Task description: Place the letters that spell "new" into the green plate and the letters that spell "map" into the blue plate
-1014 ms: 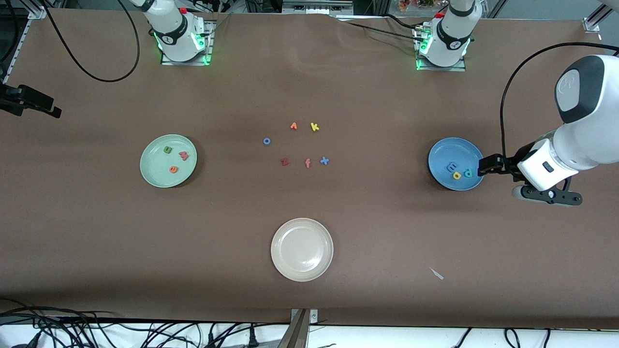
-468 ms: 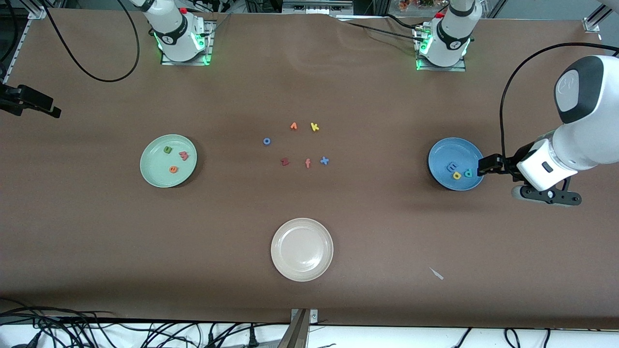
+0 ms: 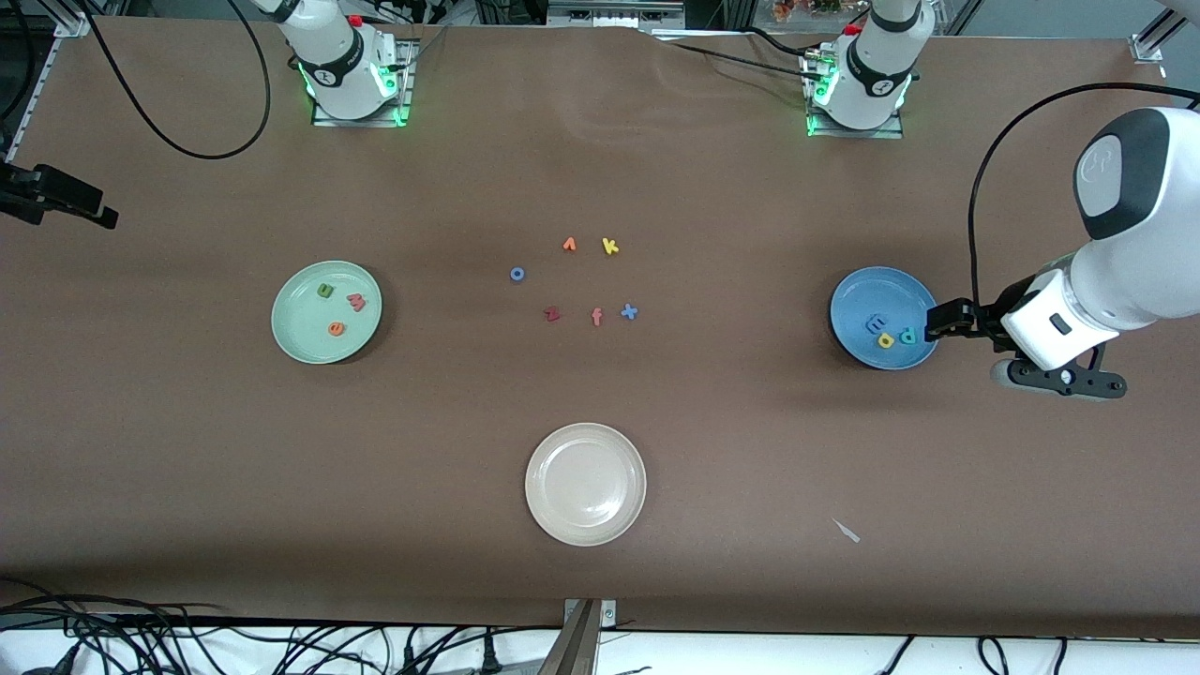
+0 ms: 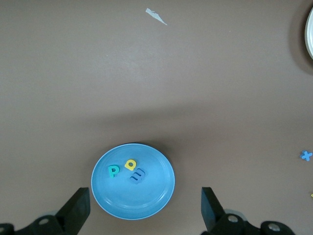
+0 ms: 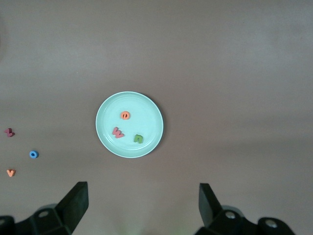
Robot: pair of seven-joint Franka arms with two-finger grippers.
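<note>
Green plate at nine o'clock holds "new"; blue plate at three holds "map". Left claw above it and right claw both released; a careless descent could scatter letters.

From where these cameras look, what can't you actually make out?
- Right gripper: at the left edge of the front view, which cuts off the arm behind it; only the fingertips show in its wrist view.
- Left gripper: in the front view the arm's own wrist hides part of it.
- Orange letter near the yellow k: too small to read.
</note>
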